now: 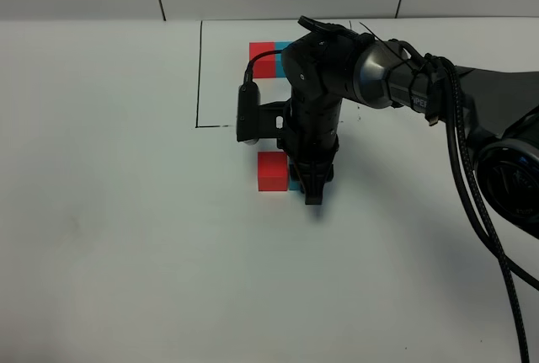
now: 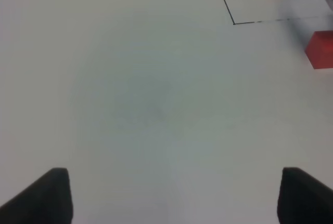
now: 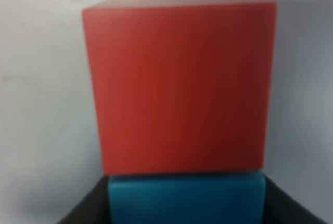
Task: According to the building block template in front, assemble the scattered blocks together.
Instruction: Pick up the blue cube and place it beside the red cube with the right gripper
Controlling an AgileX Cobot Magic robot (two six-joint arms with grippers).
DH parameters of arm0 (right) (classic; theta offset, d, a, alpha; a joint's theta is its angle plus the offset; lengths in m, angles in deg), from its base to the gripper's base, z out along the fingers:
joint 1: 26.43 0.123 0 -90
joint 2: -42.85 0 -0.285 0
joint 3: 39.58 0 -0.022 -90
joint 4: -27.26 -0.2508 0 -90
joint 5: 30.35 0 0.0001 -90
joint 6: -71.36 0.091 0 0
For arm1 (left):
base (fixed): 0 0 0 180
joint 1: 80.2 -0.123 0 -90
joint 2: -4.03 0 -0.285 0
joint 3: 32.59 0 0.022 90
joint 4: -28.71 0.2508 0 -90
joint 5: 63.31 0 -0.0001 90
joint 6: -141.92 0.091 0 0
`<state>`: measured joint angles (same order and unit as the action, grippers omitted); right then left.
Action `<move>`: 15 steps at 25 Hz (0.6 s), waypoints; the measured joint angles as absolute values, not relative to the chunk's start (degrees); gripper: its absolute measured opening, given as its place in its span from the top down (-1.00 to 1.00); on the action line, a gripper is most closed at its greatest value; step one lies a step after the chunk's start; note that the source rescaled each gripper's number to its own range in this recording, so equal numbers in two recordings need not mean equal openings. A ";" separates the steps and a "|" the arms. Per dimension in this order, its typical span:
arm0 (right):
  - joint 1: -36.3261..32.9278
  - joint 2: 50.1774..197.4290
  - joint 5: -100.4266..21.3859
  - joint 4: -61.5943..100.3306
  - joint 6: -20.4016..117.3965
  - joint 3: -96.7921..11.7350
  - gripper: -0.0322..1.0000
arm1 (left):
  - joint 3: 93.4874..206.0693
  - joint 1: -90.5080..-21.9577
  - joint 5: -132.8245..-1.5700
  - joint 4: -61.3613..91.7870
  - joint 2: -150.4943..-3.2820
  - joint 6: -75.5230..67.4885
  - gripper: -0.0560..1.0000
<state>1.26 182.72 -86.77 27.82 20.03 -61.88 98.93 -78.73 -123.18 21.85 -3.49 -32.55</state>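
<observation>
Counting what you have on the white table (image 1: 109, 211): item one, the building block template (image 1: 269, 48), a red and cyan bar lying inside the thin black outline (image 1: 200, 77) on the far side, its cyan end partly covered by the right arm (image 1: 396, 77). Item two, the scattered blocks: a red cube (image 1: 271, 171) and a cyan cube (image 1: 293, 182), touching side by side outside the outline. In the high view they sit at 6 o'clock from the template, with red at 9 o'clock of cyan. Item three, your right gripper (image 1: 311, 188), pointing down at the cyan cube and hiding most of it from above. Its wrist camera shows the dark fingers (image 3: 86, 211) on both flanks of that cube, holding it, with the red cube's face flush against the cyan one. Item four, your left gripper (image 2: 174, 198), seen only through its own wrist camera. Its fingers (image 2: 47, 195) are spread wide over bare table with nothing between them, well apart from the red cube, the outline corner and the template.
</observation>
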 joint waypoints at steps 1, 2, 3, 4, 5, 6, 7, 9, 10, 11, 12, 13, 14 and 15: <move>1.26 182.77 -86.66 27.70 19.77 -61.88 0.90 | 98.93 -78.73 -123.18 21.85 -3.49 -32.55 -0.80; 1.26 182.82 -86.66 27.70 19.71 -61.88 0.90 | 98.93 -78.73 -123.18 21.85 -3.49 -32.55 -0.80; 1.26 182.82 -86.66 27.66 19.58 -61.88 0.90 | 98.93 -78.73 -123.18 21.85 -3.49 -32.55 -0.80; 1.26 182.82 -86.66 27.66 19.58 -61.88 0.90 | 98.93 -78.73 -123.18 21.85 -3.49 -32.55 -0.80; 1.26 182.82 -86.66 27.66 19.58 -61.88 0.90 | 98.93 -78.73 -123.18 21.85 -3.49 -32.55 -0.80; 1.26 182.82 -86.66 27.64 19.58 -61.88 0.90 | 98.93 -78.73 -123.18 21.85 -3.49 -32.55 -0.80; 1.26 182.82 -86.66 27.64 19.58 -61.88 0.90 | 98.93 -78.73 -123.18 21.85 -3.49 -32.55 -0.80; 1.26 182.82 -86.66 27.64 19.53 -61.88 0.90 | 98.93 -78.73 -123.18 21.85 -3.49 -32.55 -0.80; 1.26 182.82 -86.66 27.64 19.53 -61.88 0.90 | 98.93 -78.73 -123.18 21.85 -3.49 -32.55 -0.80; 1.26 182.82 -86.66 27.64 19.53 -61.88 0.90 | 98.93 -78.73 -123.18 21.85 -3.49 -32.55 -0.80; 1.26 182.82 -86.66 27.64 19.53 -61.88 0.90 | 98.93 -78.73 -123.18 21.85 -3.49 -32.55 -0.80; 1.26 182.82 -86.66 27.64 19.53 -61.88 0.90 | 98.93 -78.73 -123.18 21.85 -3.49 -32.55 -0.80; 1.26 182.82 -86.66 27.64 19.53 -61.88 0.90 | 98.93 -78.73 -123.18 21.85 -3.49 -32.55 -0.80; 1.26 182.82 -86.66 27.64 19.53 -61.88 0.90 | 98.93 -78.73 -123.18 21.85 -3.49 -32.55 -0.80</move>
